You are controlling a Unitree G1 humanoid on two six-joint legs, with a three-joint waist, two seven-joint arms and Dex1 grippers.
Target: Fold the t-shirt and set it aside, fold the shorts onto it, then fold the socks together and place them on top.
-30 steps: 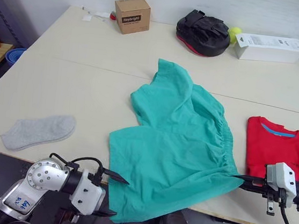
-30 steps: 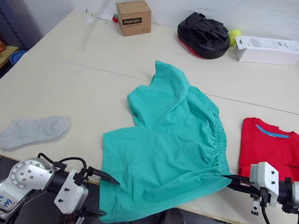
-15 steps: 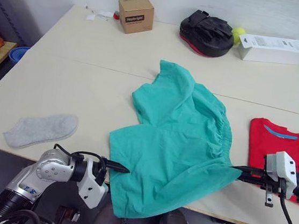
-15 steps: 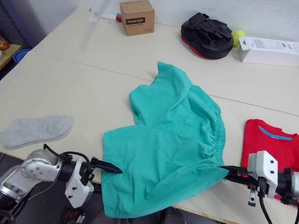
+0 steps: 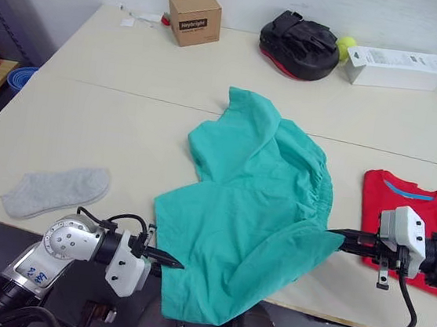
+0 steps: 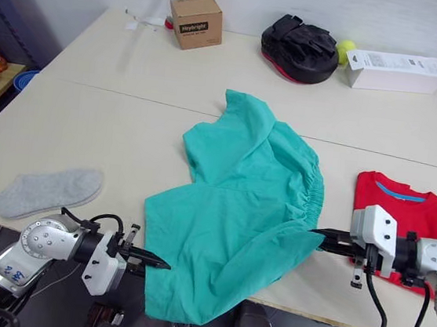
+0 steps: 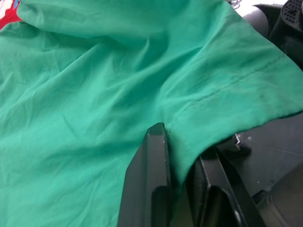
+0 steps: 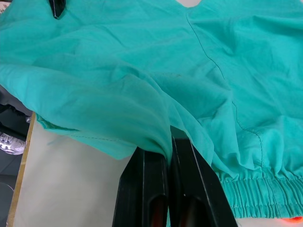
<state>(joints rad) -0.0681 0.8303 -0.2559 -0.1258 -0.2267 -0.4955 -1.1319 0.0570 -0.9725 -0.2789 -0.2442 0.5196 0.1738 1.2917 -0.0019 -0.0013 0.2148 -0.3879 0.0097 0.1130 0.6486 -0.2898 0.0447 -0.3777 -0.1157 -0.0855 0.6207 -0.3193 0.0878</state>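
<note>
Broadly spread over the near half of the pale cream table, with the lower edge drooping past the front rim: teal-green fabric shorts with a gathered elastic waistband. Thin, light and limp by the look of the wrinkles, so likely to sag and slide wherever unsupported; best held at hem corners and at the firmer waistband, as judged from these views. Pinched at two places now: left gripper clamped on the near-left hem, a fold of cloth caught between its black fingers; right gripper closed tight on the near-right corner, just below the elastic. To the right, flat on the table and partly behind the right arm: bright red short-sleeved cotton t-shirt with a blue neckband, the landing spot for the folded shorts, close enough for the arm to brush it. Far left, well apart: light heather-grey knit ankle sock, lying flat. Along the far edge, out of the way: long white carton, black padded mitt, brown cardboard box, small yellow-green ball.
</note>
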